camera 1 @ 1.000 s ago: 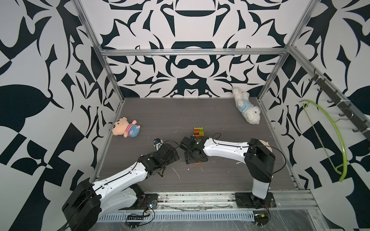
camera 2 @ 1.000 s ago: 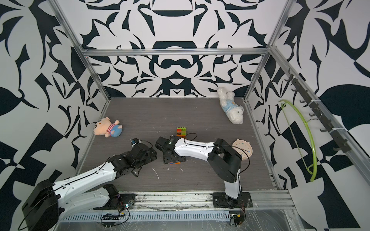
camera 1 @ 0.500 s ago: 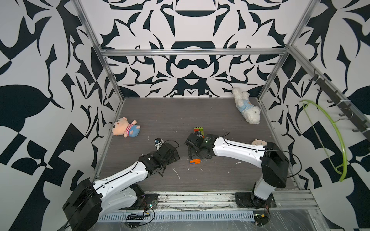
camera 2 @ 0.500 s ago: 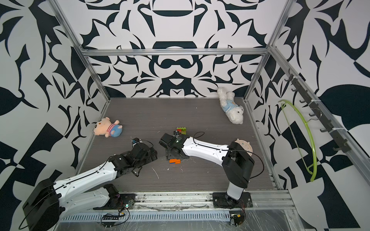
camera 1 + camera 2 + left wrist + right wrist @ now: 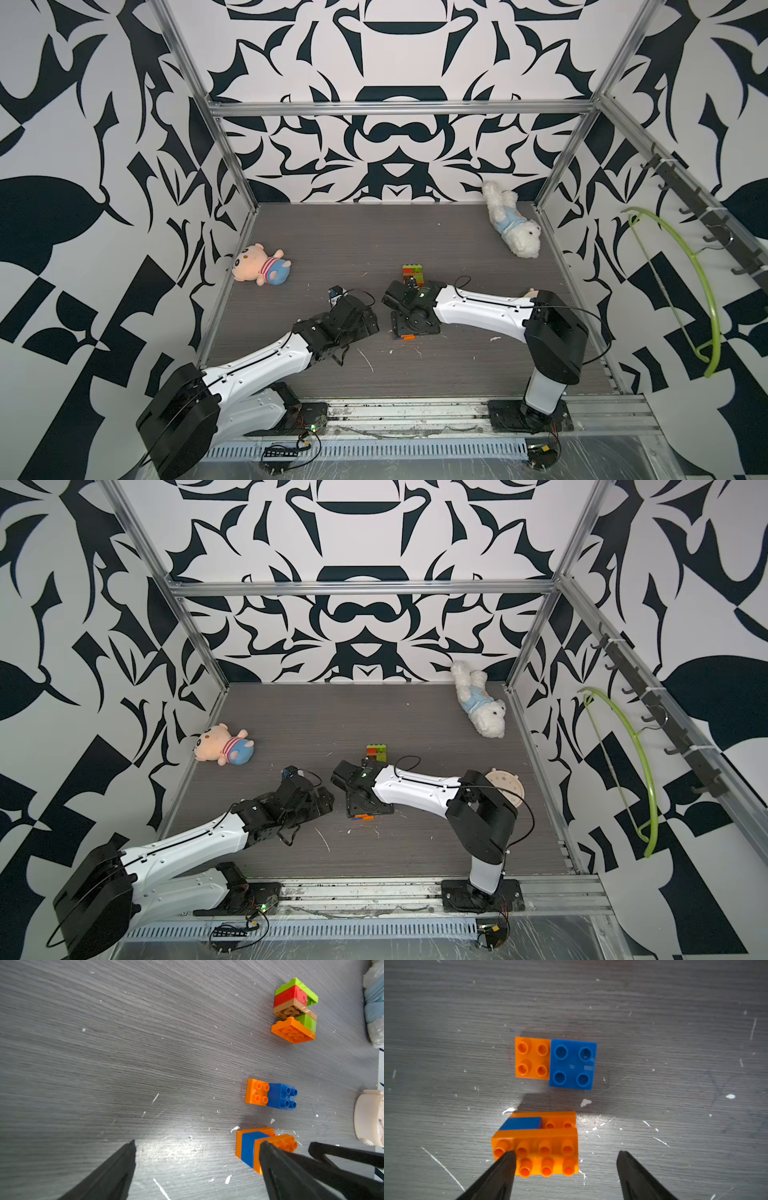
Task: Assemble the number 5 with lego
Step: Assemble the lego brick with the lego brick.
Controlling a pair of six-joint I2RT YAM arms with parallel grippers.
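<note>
An orange-blue-orange lego stack (image 5: 537, 1147) lies on the grey floor, and its edge shows under my right wrist in both top views (image 5: 404, 337). My right gripper (image 5: 565, 1155) hangs open over it. One finger (image 5: 506, 1161) covers the stack's corner and the other stands clear beside it. Just beyond sit an orange square brick (image 5: 532, 1057) and a blue one (image 5: 573, 1064), touching. A green, red, tan and orange stack (image 5: 413, 273) stands farther back. My left gripper (image 5: 198, 1145) is wide open and empty, one finger (image 5: 268, 1153) next to the stack (image 5: 249, 1147).
A pink pig plush (image 5: 259, 270) lies by the left wall and a white dog plush (image 5: 513, 226) at the back right. A cream round disc (image 5: 503, 786) sits behind my right elbow. White scuffs mark the floor. Metal frame posts and patterned walls enclose the cell.
My right arm's elbow swung to the right and came part of the way back, while its wrist stayed over the bricks. The left arm has moved slightly to the right.
</note>
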